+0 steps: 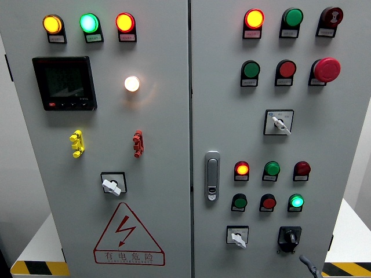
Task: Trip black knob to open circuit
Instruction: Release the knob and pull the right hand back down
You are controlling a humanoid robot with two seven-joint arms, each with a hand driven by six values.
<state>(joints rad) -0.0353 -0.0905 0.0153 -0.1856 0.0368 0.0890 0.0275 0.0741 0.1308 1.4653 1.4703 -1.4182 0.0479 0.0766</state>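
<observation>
- Two cabinet doors [116, 191] in view, crowded with lamps, push buttons and rotary switches.
- Black knob [289, 237] low on the right door, bottom row, just right of a white-handled selector [237, 237].
- Knob pointer roughly upright, leaning a little left; exact position too small to tell.
- Only a grey fingertip of the right hand [310, 267] showing at the bottom edge, below and right of the knob, not touching it.
- Whether its fingers are apart or together: cannot tell, too little in view.
- Left hand out of view.
- Step in hand, by judgement: approach, with no grasp on the knob yet.
- Next move calls for lifting the hand up and left to the knob, pinching it squarely, then twisting to the tripped position.
- Care needed to miss the white selector and the green lamp [296, 201] above.
- Lit lamps across both doors suggest the circuit not yet open.
</observation>
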